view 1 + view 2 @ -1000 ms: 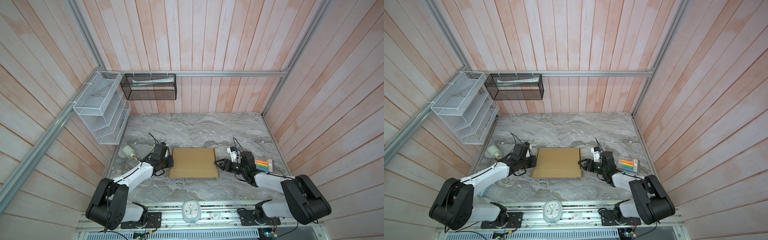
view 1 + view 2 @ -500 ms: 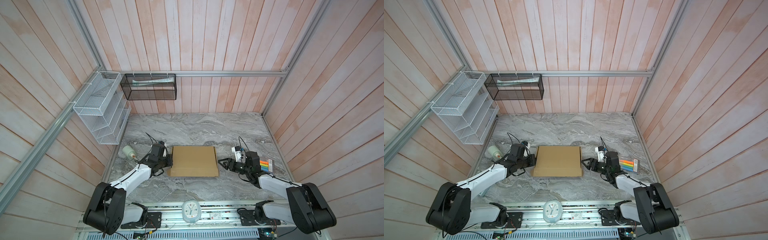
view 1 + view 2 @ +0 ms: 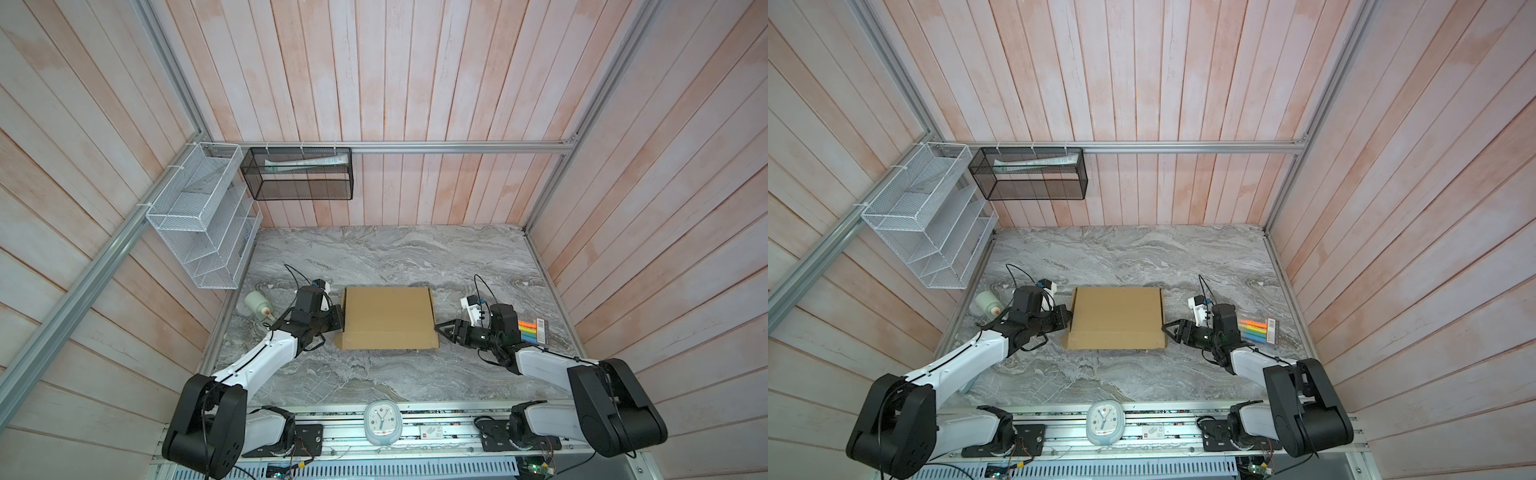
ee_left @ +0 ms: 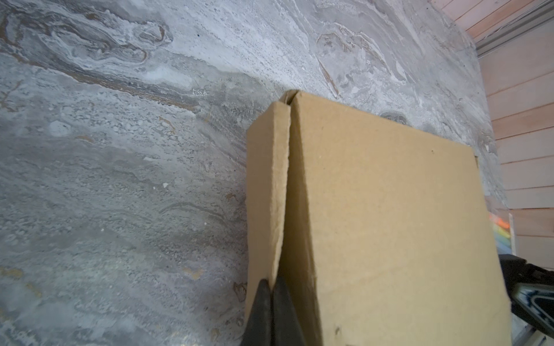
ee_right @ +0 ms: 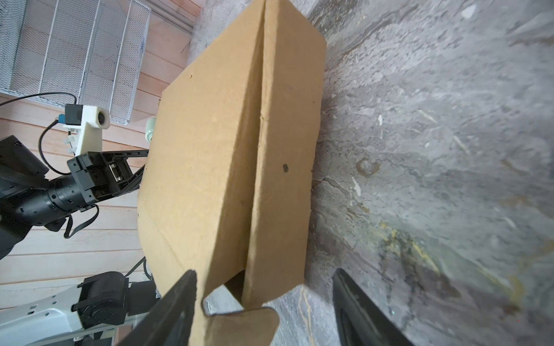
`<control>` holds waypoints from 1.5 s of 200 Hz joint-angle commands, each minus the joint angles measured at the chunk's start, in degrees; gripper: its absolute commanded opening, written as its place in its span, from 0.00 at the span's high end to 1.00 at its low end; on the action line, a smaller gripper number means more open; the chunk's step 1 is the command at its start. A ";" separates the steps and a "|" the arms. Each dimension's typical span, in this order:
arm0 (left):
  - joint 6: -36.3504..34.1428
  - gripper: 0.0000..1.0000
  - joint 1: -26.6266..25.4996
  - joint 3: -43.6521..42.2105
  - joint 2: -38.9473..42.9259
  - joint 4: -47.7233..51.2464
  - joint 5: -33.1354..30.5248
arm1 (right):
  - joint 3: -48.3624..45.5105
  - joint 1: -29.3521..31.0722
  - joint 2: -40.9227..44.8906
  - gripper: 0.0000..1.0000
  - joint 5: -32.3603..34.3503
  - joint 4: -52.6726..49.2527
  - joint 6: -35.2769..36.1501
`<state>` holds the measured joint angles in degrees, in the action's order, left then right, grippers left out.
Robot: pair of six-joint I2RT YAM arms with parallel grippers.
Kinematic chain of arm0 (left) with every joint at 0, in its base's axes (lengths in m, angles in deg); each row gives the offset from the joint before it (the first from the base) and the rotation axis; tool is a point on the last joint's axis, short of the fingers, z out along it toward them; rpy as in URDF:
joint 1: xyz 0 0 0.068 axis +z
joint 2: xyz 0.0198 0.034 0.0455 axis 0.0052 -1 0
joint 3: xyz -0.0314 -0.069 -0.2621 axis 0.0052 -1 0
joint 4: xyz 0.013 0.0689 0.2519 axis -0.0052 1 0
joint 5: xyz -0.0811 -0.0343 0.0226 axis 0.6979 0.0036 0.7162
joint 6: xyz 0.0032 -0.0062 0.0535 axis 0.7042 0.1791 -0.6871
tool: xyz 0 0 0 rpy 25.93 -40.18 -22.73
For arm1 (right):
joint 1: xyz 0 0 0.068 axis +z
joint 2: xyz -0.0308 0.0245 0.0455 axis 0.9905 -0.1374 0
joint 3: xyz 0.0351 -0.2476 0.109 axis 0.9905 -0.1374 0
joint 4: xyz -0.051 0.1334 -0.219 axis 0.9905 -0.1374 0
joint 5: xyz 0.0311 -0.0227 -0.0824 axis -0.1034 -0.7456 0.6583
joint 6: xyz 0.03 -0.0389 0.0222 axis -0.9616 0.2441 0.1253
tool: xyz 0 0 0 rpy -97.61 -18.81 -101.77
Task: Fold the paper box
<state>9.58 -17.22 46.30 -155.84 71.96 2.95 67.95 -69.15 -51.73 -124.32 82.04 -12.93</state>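
Note:
The paper box (image 3: 388, 318) (image 3: 1117, 318) is a closed, shallow brown cardboard mailer lying flat in the middle of the marble table (image 3: 374, 253). My left gripper (image 3: 340, 321) (image 3: 1068, 319) is shut, with its tips (image 4: 271, 284) at the seam between lid and side wall on the box's left edge. My right gripper (image 3: 439, 330) (image 3: 1168, 330) (image 5: 264, 271) is open at the box's front right corner, one finger (image 5: 180, 299) level with the lid and the other over the table. A rounded cardboard tab (image 5: 239, 326) sticks out at that corner, beside a small gap.
A pack of coloured highlighters (image 3: 532, 330) lies right of the right wrist. A small white bottle (image 3: 257, 305) lies left of the left arm. A clock (image 3: 382, 422) sits at the front rail. A white wire rack (image 3: 199, 220) and a black mesh basket (image 3: 297, 178) hang on the walls.
My right arm has drawn back a little to the right and its jaws have widened. The left gripper stays shut at the box's left edge.

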 commanded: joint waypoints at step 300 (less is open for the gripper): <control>2.55 1.00 -0.56 -1.28 -0.44 -5.84 4.96 | 0.97 0.32 -15.38 0.27 -10.03 24.99 -8.94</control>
<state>11.33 -17.11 44.77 -157.22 68.42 5.90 67.90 -69.59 -68.16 -134.76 108.86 -22.98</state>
